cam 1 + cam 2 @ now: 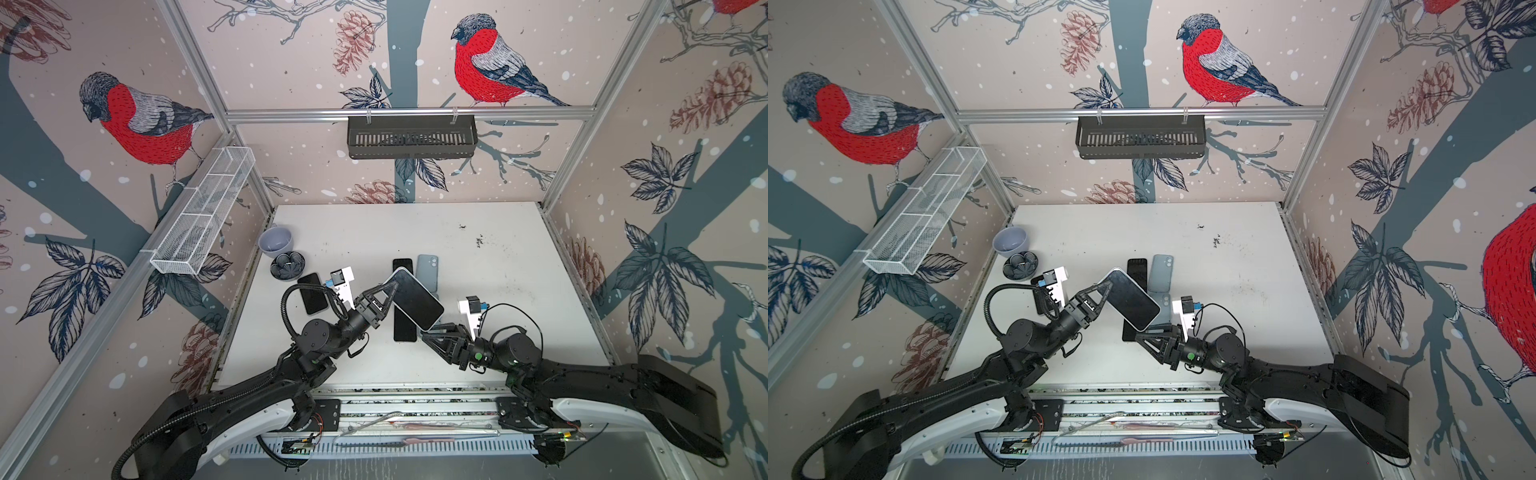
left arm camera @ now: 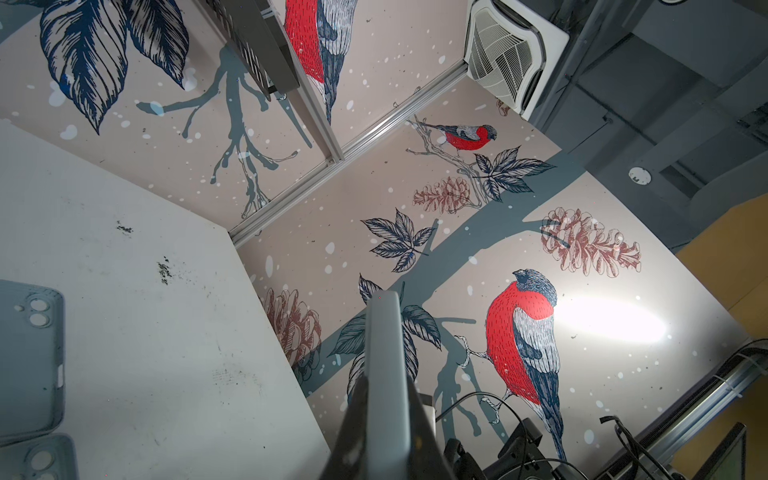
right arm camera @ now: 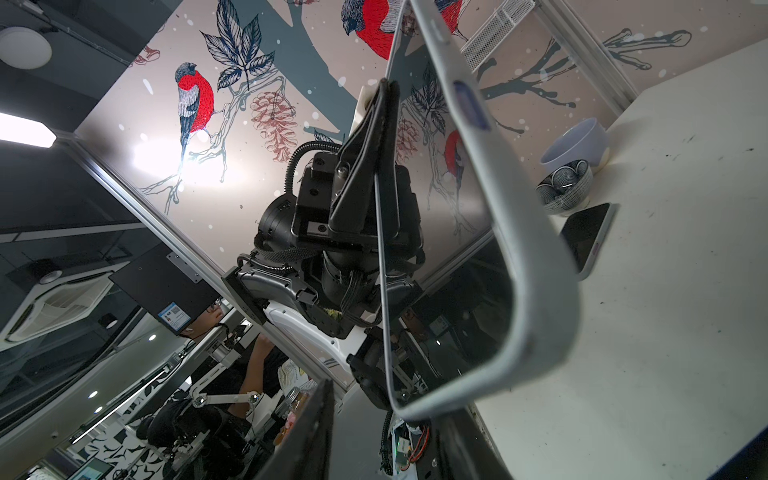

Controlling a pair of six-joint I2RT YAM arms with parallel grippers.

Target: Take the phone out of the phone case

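Note:
The phone, black screen up in a pale grey-blue phone case, hangs tilted above the table in both top views. My left gripper is shut on its far upper-left corner. In the left wrist view the case's edge stands between the fingers of the left gripper. My right gripper is at the near lower-right corner. In the right wrist view the right gripper is open around that corner, with a gap showing on one side.
On the white table lie a black phone under the raised one, empty grey-blue cases and another phone. A lilac bowl and a dark patterned bowl stand far left. Wall baskets hang above.

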